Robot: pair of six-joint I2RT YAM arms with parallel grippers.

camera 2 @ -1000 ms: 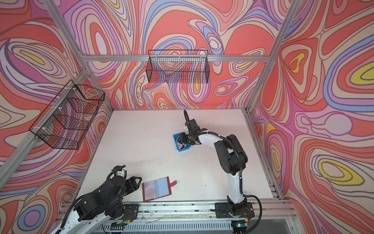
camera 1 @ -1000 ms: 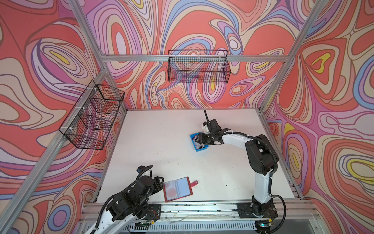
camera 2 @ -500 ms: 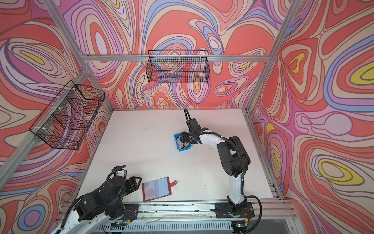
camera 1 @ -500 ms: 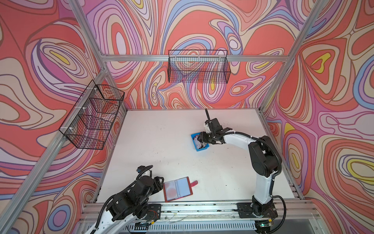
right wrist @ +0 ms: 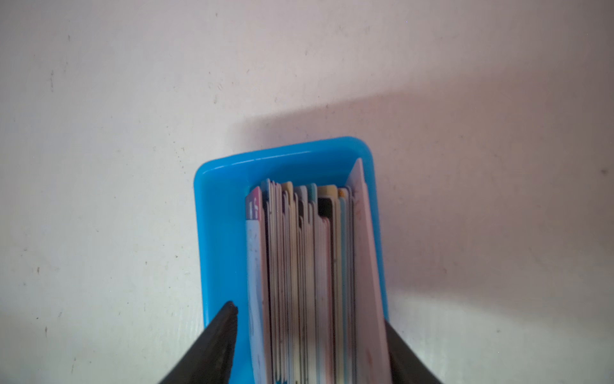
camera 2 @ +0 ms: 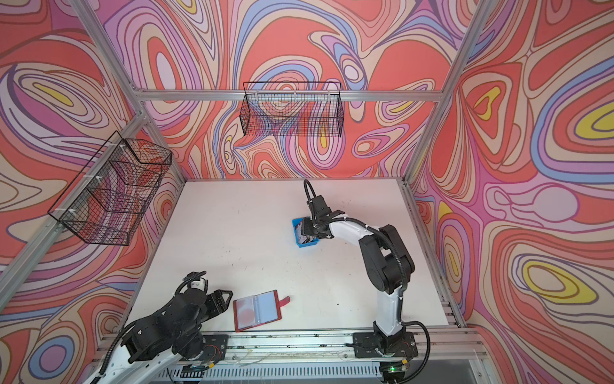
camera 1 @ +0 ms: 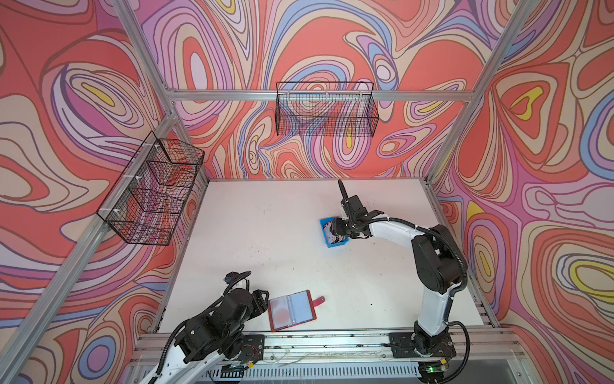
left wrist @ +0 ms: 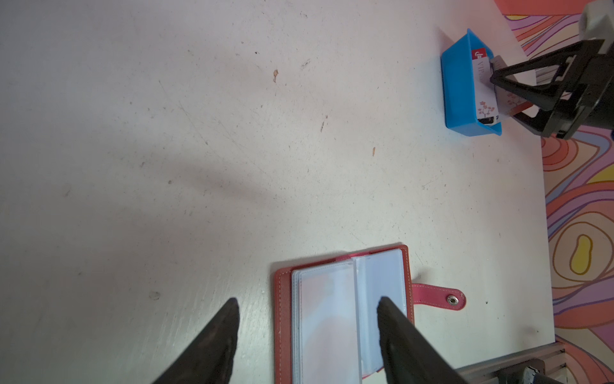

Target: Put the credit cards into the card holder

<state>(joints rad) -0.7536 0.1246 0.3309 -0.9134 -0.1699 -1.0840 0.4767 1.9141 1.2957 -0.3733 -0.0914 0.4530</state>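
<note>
Straddling the credit cards [right wrist: 299, 249], the right claw [right wrist: 309, 314] stands with its jaws apart, one finger beside each outer face of the stack, clamped on nothing. Whether the leaning outermost card touches a finger cannot be told. The cards stand on edge in a blue tray [right wrist: 219, 232], right of centre and toward the far half of the bench [camera 1: 265, 239]. Packed upright, they offer only thin top edges, so a single card probably has to be pinched from above rather than slid out. The card holder [left wrist: 325, 292] lies open and flat at the near edge, left of centre, clear sleeves up and snap tab [left wrist: 438, 297] pointing right. Poised over it, the left claw [left wrist: 307, 301] has its jaws apart and empty, presumably ready to pin the pages while a card is fed in. The tray walls hem the fingers closely. Between tray and holder the bench is bare, a free path. The holder lies just beside the bench's near rim, so a push could slide it off.
</note>
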